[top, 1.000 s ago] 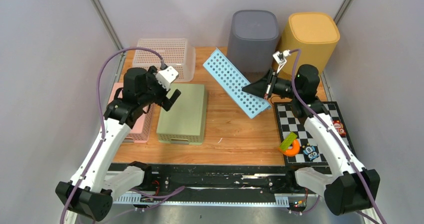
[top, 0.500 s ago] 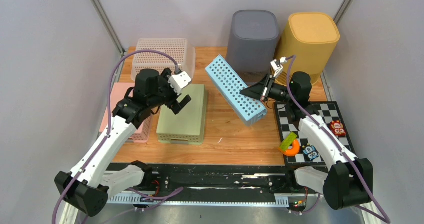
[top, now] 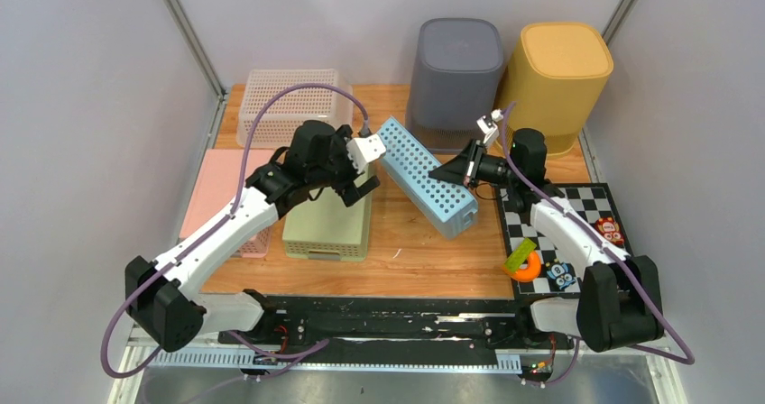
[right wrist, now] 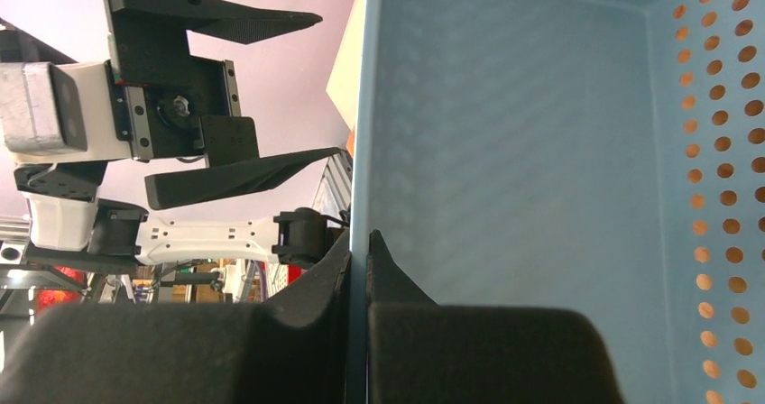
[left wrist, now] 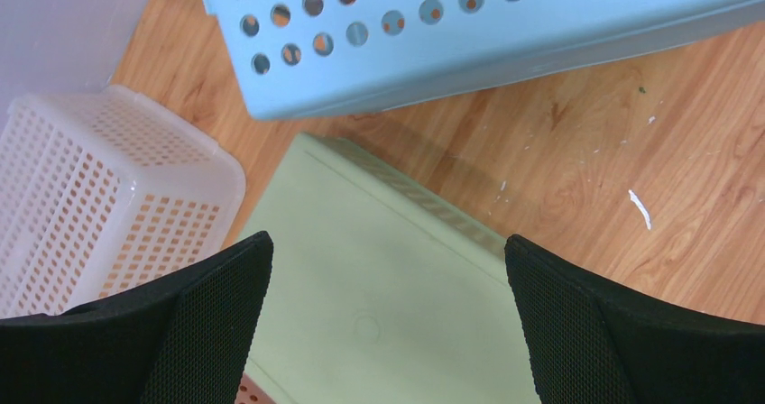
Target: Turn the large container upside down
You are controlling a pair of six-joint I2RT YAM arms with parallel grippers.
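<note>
Blue perforated container (top: 422, 175) sits mid-table toward the far edge, lying diagonally and tipped up on one long side, with a perforated face turned upward in the top view. Right gripper (right wrist: 361, 246) is pinched tight on a thin wall of it, one finger outside and one inside; the right wrist view looks straight into the hollow interior. Left gripper (left wrist: 388, 251) has its jaws spread wide and holds nothing. It hangs over the green box (left wrist: 379, 305) toward the left edge, with the container's end just beyond its fingertips and apart from them. Judgement: the flip looks about half done. The container is raised off its base, but the opening is not yet face down on the wood, so the roll-over and release remain. Hard to make out: the top view hides which edge bears on the table (top: 406, 251) and where the opening faces. The right gripper's own fingers (right wrist: 487, 350) cover the pinch point. The white mesh basket (left wrist: 99, 197) is cut off at the frame edge.
</note>
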